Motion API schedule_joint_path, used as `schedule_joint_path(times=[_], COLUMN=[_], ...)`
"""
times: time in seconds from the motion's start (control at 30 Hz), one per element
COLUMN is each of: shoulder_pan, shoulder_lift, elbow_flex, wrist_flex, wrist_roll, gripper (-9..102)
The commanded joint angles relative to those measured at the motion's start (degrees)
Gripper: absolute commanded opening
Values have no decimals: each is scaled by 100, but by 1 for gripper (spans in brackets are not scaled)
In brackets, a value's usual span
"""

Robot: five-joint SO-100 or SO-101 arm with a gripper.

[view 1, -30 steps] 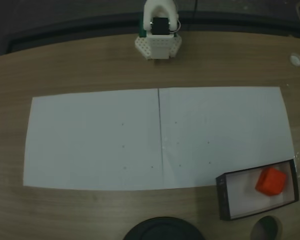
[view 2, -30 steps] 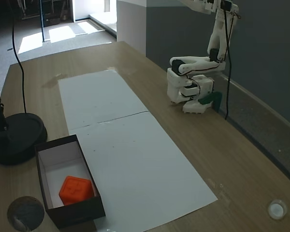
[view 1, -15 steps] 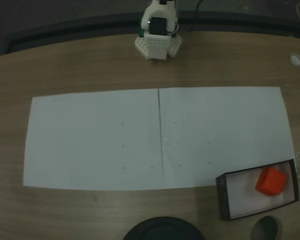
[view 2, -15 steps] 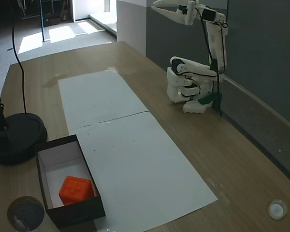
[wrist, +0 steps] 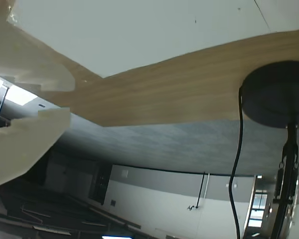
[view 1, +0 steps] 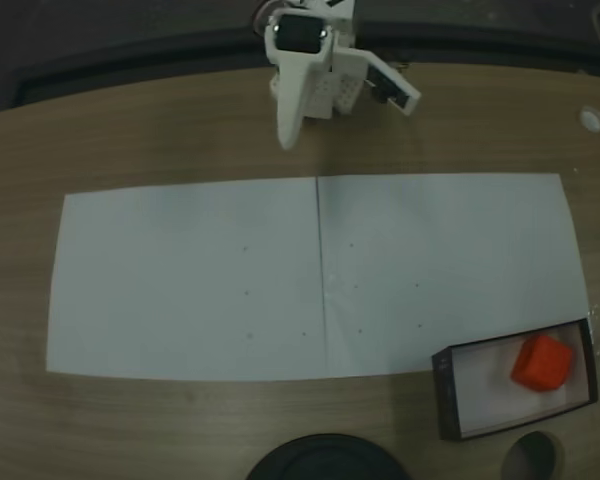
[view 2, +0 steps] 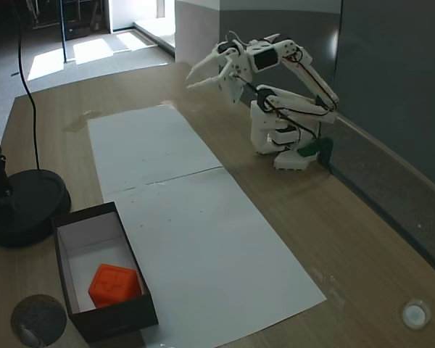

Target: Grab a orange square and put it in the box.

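- So the orange square [view 1: 541, 362] is being seen sitting inside the box [view 1: 447, 395] already, resting on the white floor toward one end, with its embossed face pointing up in the angled fixed view [view 2: 114, 283].
- The gripper [view 2: 206, 78] is being held up in the air close to the arm's own base, well apart from the box, which is sitting at the far corner of the table from it.
- Its jaws are being held spread apart with nothing between them; daylight is showing between the two white fingers in both fixed views [view 1: 345, 115].
- In the wrist view the two pale fingers [wrist: 25, 64] are being seen at the left edge, with bare wood, white paper and a round black base [wrist: 276, 94] out ahead of them, and no cube is being carried.
- The white paper sheets [view 2: 196, 239] lying between the tool and the box are being left bare.
- Judging by all that, the grab and the drop are looking done: the cube is being contained by the black walls, not perched on the rim.
- What's probably left is just the arm being parked, nothing more for the cube itself.
- The round black base [view 2: 22, 206] is standing beside the box, far from the tool.
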Motion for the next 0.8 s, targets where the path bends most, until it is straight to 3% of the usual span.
schedule_joint_path(times=[0.0, 0.3, 0.77], shoulder_pan=[18, -1301, -1406], shoulder_lift=[132, 132, 132], elbow_flex=[519, 1670, 2145], wrist_flex=[-369, -571, -316], wrist_roll=[44, 44, 9], gripper=[0, 0, 0])
